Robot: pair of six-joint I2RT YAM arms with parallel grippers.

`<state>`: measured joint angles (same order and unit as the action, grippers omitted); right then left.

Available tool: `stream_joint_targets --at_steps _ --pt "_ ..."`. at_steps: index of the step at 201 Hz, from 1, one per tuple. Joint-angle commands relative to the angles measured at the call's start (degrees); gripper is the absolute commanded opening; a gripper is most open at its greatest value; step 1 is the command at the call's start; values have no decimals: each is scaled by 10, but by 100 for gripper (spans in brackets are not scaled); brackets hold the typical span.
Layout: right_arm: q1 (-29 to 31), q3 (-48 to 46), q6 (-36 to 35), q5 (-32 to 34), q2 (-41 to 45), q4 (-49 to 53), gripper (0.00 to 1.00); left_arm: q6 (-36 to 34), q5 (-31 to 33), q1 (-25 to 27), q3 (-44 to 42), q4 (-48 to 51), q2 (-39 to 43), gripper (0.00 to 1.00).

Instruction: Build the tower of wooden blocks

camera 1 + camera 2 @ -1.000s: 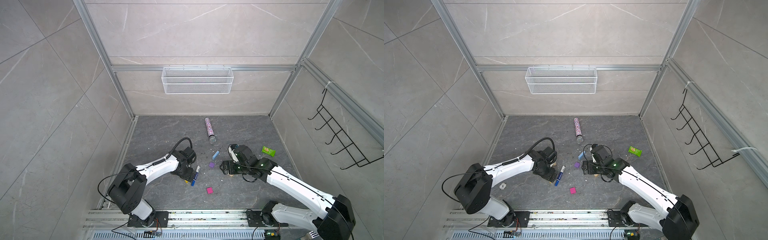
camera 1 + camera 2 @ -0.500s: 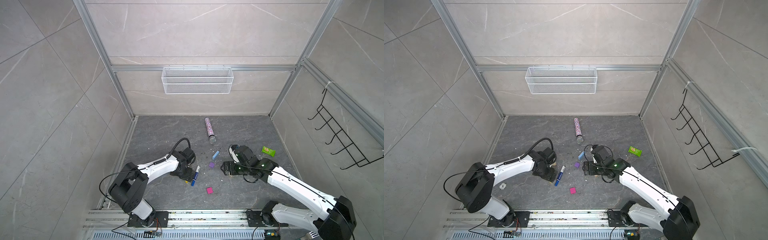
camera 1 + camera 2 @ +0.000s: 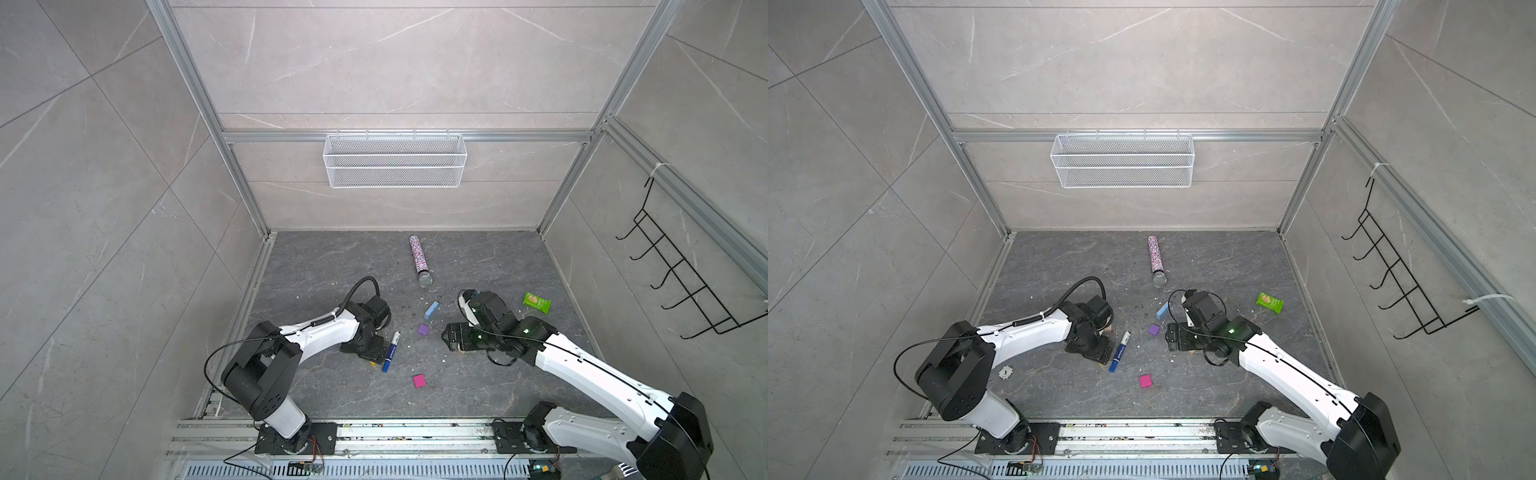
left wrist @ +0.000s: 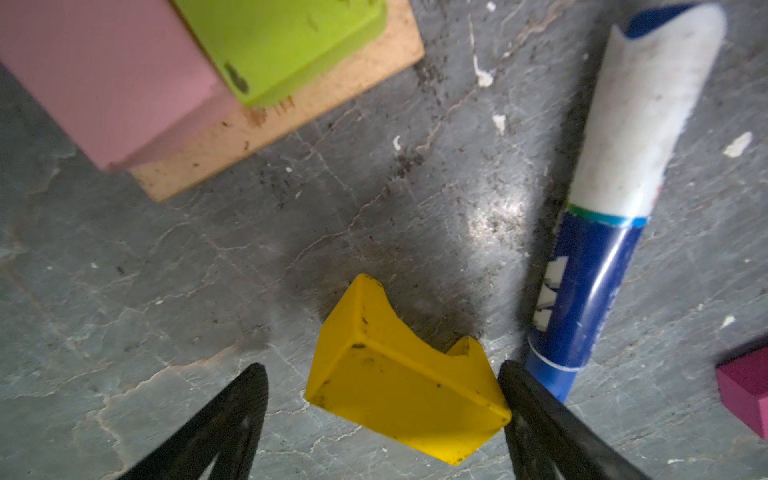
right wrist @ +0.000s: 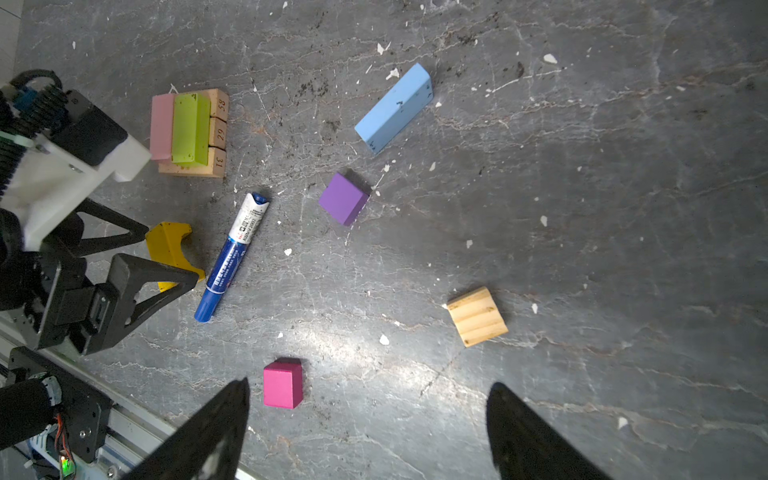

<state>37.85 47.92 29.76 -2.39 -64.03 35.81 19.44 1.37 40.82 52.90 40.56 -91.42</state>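
Note:
The tower [image 5: 189,129] is three tan bars side by side with a pink block [image 4: 108,79] and a lime-green block [image 4: 282,37] lying on them. A yellow arch [image 4: 399,390] lies on its side on the floor between the jaws of my left gripper [image 4: 380,374], which is open, one finger close beside the arch. My right gripper [image 5: 369,384] hangs open over bare floor, with the magenta cube [image 5: 282,383] near one fingertip. Loose on the floor are a light-blue bar [image 5: 395,108], a purple cube [image 5: 344,198] and a tan cube [image 5: 478,316]. In both top views the left arm hides most of the tower.
A blue-and-white marker pen [image 5: 232,253] lies right beside the yellow arch and the left gripper [image 3: 374,353]. A glittery tube [image 3: 419,259] lies toward the back, and a green packet [image 3: 537,302] at the right. A wire basket [image 3: 395,160] hangs on the back wall.
The left gripper has edged slightly down over the yellow arch. The right arm has barely moved.

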Motion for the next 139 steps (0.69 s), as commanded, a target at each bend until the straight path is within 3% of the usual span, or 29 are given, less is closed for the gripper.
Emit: stream_joint_targets --at_steps 1,139 --pt "-1 8 -8 9 6 11 87 19 -15 -4 -3 -3 4 88" --pt "-1 11 -9 6 3 11 87 142 -104 -2 -49 -24 80 87"
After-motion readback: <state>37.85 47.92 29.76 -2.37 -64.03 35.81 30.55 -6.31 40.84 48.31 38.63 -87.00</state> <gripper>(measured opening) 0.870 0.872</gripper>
